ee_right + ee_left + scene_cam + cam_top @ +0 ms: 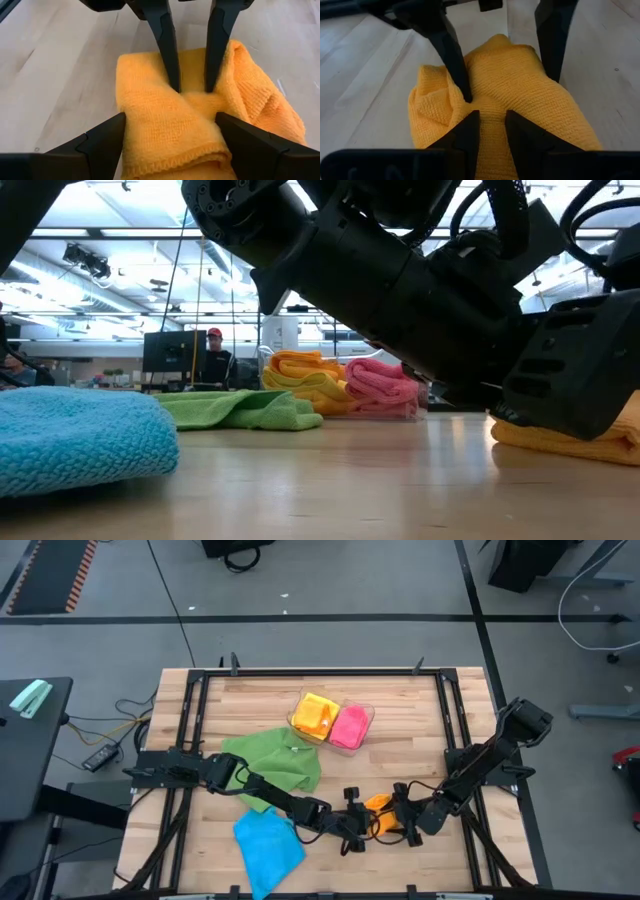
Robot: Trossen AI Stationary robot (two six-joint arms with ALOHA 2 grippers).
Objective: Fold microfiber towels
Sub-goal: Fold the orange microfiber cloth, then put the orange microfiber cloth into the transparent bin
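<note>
Left gripper point(492, 127): fingers narrowly parted, tips pressed onto the orange towel point(520, 90), a ridge of cloth between them; whether they truly pinched that ridge was hard to tell. Right gripper point(170, 132): fingers spread wide, straddling the same towel from the opposite side, tips down on or at the cloth, nothing clamped. The two grippers met nose to nose over the bunched towel, near the table's point(420, 720) front edge, right of centre.

Outward: blue towel point(268, 845) crumpled at the front, on the near side of the left arm. Green towel point(275, 758) spread loosely mid-table, partly under that arm. Behind it, a clear tray point(366, 715) held a folded yellow towel point(314, 715) and a pink towel point(349, 727) side by side, touching.
</note>
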